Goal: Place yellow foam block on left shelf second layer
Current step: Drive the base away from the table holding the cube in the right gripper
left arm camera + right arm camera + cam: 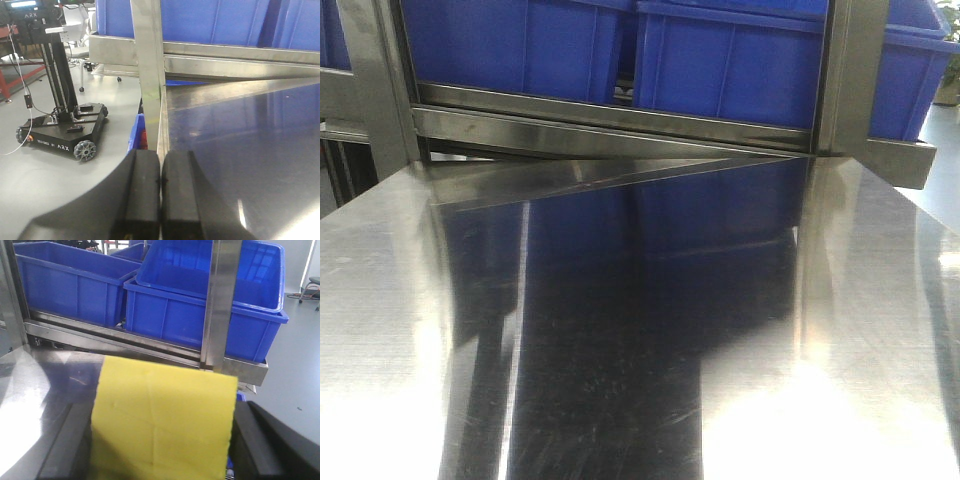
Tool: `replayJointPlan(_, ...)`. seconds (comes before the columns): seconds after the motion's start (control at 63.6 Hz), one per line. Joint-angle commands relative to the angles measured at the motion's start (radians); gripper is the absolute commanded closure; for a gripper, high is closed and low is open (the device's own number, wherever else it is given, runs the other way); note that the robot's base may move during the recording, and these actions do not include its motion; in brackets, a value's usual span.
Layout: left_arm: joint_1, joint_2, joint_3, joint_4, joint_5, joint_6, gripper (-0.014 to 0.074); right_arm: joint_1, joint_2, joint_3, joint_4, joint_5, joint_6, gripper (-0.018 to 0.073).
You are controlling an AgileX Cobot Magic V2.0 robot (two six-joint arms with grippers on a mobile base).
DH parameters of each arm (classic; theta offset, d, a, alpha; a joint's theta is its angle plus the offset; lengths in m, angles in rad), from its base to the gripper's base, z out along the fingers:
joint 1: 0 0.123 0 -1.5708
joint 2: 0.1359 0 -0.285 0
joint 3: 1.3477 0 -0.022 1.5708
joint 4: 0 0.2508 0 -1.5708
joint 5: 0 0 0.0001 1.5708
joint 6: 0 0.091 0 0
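Clamping the pale yellow matte foam cube (165, 400) by opposite faces, the right gripper (162, 455) carries something likely light, squashy; left gripper (160, 192) closed, empty.

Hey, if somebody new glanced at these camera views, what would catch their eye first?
The yellow foam block dominates, filling the lower half of the right wrist view, held in the right gripper. Behind it, big blue plastic bins sit on a steel shelf. The front view is mostly mirror-like steel tabletop, and the left gripper is shut and empty at its edge.
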Motion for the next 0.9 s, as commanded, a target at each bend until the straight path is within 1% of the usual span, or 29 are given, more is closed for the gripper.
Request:
replayJointPlan(0.0, -0.008, -0.009, 0.026, -0.003, -0.087, -0.004, 0.046, -0.008, 0.014, -0.026, -0.014, -0.08, -0.007, 0.0208)
replayJointPlan(0.88, -0.008, -0.009, 0.026, -0.003, -0.087, -0.004, 0.046, -0.008, 0.015, -0.026, -0.014, -0.079, -0.007, 0.0208)
